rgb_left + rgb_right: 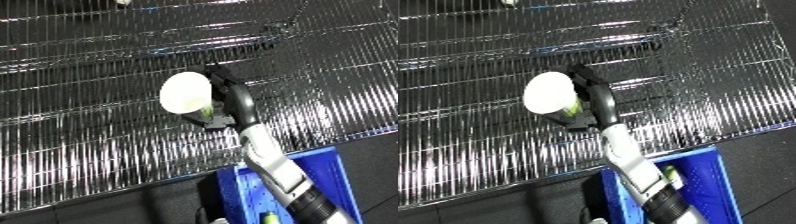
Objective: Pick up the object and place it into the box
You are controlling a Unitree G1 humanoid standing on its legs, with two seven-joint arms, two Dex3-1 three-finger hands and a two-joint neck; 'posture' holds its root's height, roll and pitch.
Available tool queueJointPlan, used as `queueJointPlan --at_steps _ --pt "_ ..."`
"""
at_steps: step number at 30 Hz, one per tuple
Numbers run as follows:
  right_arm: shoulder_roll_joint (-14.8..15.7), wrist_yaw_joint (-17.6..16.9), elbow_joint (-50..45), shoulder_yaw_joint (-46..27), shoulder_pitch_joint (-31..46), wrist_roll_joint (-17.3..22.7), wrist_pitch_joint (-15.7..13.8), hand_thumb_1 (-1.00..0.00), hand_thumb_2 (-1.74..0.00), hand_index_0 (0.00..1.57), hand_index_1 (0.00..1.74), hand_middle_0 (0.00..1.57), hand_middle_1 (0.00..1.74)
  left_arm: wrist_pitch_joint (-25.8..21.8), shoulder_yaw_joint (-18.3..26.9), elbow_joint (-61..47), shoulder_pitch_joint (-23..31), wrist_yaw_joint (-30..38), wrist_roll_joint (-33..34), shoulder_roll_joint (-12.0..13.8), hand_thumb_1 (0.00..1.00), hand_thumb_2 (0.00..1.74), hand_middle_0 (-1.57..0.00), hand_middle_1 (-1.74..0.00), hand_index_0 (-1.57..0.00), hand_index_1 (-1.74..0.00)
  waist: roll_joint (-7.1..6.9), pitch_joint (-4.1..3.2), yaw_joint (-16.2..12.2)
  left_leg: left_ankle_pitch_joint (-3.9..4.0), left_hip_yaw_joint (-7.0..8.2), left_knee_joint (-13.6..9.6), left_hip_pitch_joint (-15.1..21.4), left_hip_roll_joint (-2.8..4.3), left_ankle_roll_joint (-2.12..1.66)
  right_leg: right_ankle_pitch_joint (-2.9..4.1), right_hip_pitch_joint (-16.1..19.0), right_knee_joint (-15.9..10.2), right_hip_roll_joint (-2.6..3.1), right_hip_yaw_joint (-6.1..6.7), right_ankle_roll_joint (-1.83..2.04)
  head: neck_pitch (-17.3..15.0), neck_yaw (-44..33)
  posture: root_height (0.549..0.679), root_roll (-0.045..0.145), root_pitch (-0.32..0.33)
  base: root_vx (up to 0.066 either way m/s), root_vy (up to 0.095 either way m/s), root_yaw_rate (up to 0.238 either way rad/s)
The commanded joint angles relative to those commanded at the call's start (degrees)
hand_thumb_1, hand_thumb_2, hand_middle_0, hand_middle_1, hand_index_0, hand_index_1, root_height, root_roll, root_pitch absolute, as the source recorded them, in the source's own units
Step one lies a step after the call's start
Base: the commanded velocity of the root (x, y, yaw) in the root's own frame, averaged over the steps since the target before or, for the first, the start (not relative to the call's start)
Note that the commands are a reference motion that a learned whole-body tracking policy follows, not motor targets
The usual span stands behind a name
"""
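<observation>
A round object with a white top and a yellow-green side point(185, 92) is held up above the wire shelf point(80, 130), its white face turned toward the camera. My right hand point(233, 97) has its black fingers curled round the object's right side and underside. The white and silver forearm point(277, 167) rises from the lower right and passes over the blue bin point(336, 167). The bin stands below the shelf's front edge at the lower right, partly hidden by the arm. My left hand does not show in either view.
The shelf of shiny metal wire fills most of both views, with more wire levels behind it. Dark floor lies below its front edge. Small yellow-green items point(673, 177) lie inside the bin.
</observation>
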Motion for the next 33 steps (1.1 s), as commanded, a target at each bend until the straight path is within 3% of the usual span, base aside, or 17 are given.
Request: queueJointPlan --at_steps 12,20,25,33 --pt "-0.6 -1.22 -4.96 -2.86 5.16 0.86 -3.27 -0.7 -1.22 1.1 1.22 1.1 1.22 -1.77 1.6 0.44 0.79 -0.38 0.01 0.32 1.0 1.74 -1.57 -1.74 -1.57 -1.74 -0.8 0.0 -1.78 0.43 -0.03 -2.51 2.63 0.58 -0.19 0.53 2.43 -2.31 0.8 0.57 0.24 1.76 -0.82 0.6 0.062 0.076 -0.045 -0.025 -0.065" --pt "0.1 -0.26 -18.12 -6.68 14.3 -1.88 -2.93 -0.7 -1.22 1.1 1.22 1.1 1.22 -2.5 4.71 -0.33 2.52 -0.37 1.04 0.31 1.0 1.74 -1.57 -1.74 -1.57 -1.74 -2.27 0.0 -4.48 1.07 0.37 -5.85 6.47 1.78 -0.65 1.18 6.03 -5.4 1.65 1.56 0.71 0.97 -3.64 0.611 0.061 0.06 -0.039 -0.027 -0.17" --pt "-0.54 -1.09 -23.98 -10.13 21.36 -3.91 -5.15 -0.7 -1.22 1.1 1.22 1.1 1.22 -3.04 6.89 -0.66 3.64 -0.03 1.98 0.45 1.0 1.74 -1.57 -1.74 -1.57 -1.74 -3.05 -0.05 -6.37 1.33 0.79 -7.43 8.64 2.64 -0.75 1.6 8.09 -7.11 2.08 2.25 1.11 1.23 -6.01 0.616 0.059 0.05 -0.051 -0.033 -0.185" --pt "-1.07 -3.53 -28.87 -16.0 30.34 -3.25 -9.18 -0.7 -1.22 1.1 1.22 1.1 1.22 -3.01 10.08 -0.89 5.59 0.19 2.84 0.61 1.0 1.74 -1.57 -1.74 -1.57 -1.74 -3.45 -1.45 -8.87 1.08 1.68 -8.8 11.0 3.81 -0.86 2.0 10.58 -9.37 2.44 3.25 1.69 1.95 -4.95 0.624 0.06 0.047 -0.048 -0.02 -0.223"
